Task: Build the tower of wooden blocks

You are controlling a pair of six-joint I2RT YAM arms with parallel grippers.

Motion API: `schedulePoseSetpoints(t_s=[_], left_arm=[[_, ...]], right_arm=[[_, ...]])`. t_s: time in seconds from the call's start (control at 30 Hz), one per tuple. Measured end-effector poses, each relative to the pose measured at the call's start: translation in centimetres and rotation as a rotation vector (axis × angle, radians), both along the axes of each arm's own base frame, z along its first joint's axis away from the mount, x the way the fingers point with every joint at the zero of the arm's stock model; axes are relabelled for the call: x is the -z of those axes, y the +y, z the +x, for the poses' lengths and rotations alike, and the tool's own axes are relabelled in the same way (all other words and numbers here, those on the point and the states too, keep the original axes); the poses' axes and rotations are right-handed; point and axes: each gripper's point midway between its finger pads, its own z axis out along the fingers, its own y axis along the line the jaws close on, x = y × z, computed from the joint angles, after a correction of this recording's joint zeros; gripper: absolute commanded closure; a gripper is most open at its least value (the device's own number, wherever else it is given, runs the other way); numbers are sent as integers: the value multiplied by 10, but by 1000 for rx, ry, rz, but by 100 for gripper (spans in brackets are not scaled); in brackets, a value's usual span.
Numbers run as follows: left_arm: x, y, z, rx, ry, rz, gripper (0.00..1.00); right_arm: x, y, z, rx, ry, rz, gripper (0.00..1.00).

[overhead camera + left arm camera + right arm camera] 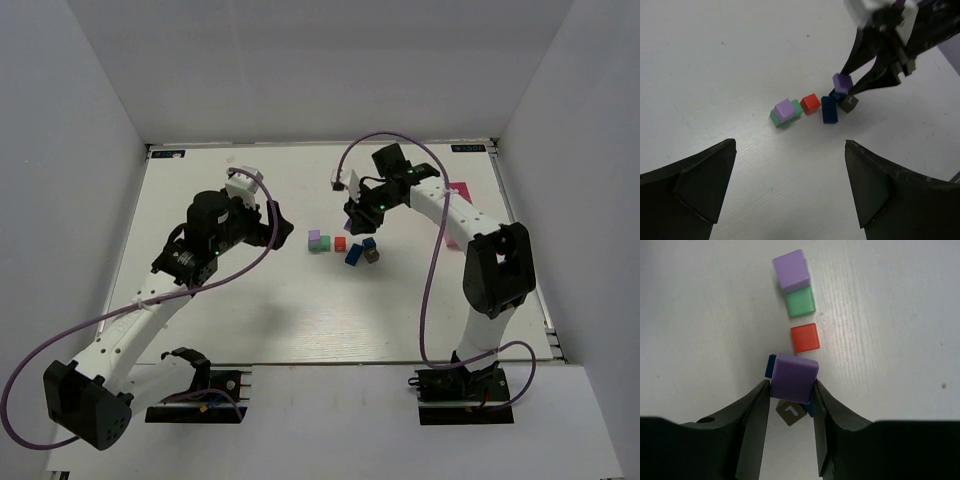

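Your right gripper [791,384] is clamped on a lilac cube [794,376], held over the blue blocks [829,110] on the counter [250,320], likely to set it down by the red cube. Your left gripper [790,146] hangs back, jaws apart.

You have a white table [300,320] boxed in by plain white walls [320,70] on the left, far and right sides, evenly lit.

A pink box [463,189] (only partly visible) lay near the far right of the white table [300,320], enclosed by white walls [320,70].
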Motion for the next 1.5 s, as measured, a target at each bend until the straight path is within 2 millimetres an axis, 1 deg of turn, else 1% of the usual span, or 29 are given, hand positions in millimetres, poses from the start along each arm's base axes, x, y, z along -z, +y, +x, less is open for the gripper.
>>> schedulePoseSetpoints(t_s=[0.1, 0.17, 0.23, 0.33, 0.43, 0.63, 0.7, 0.8, 0.93, 1.07, 1.27, 1.5], left_arm=[[-19, -2, 6, -5, -58, -20, 1], [-24, 0, 10, -13, -82, -15, 1], [-24, 2, 12, -23, -94, -2, 1], [-24, 6, 12, -30, -110, 15, 1], [-28, 9, 8, -29, -134, 20, 1], [-47, 16, -3, -30, -208, 6, 1], [-51, 17, -4, -31, -223, 1, 1], [-51, 17, -4, -30, -225, 3, 1], [-51, 17, -4, -29, -226, 7, 1], [-51, 18, -4, -27, -228, 10, 1], [-51, 18, -4, -26, -232, 15, 1], [-51, 20, -3, -32, -232, 16, 1]], right_arm=[[11, 6, -12, -83, 9, -24, 82], [15, 9, -18, -122, 9, -37, 82], [19, 11, -22, -159, 2, -47, 82], [23, 15, -23, -212, -24, -57, 82], [30, 20, -22, -265, -42, -69, 82], [55, 29, -19, -337, -42, -112, 82], [59, 32, -15, -350, -52, -124, 82], [61, 38, -9, -360, -67, -132, 82], [58, 42, 0, -367, -96, -133, 82], [62, 43, 3, -370, -98, -144, 81], [74, 45, 2, -378, -79, -160, 80], [72, 48, 3, -382, -95, -169, 78]])
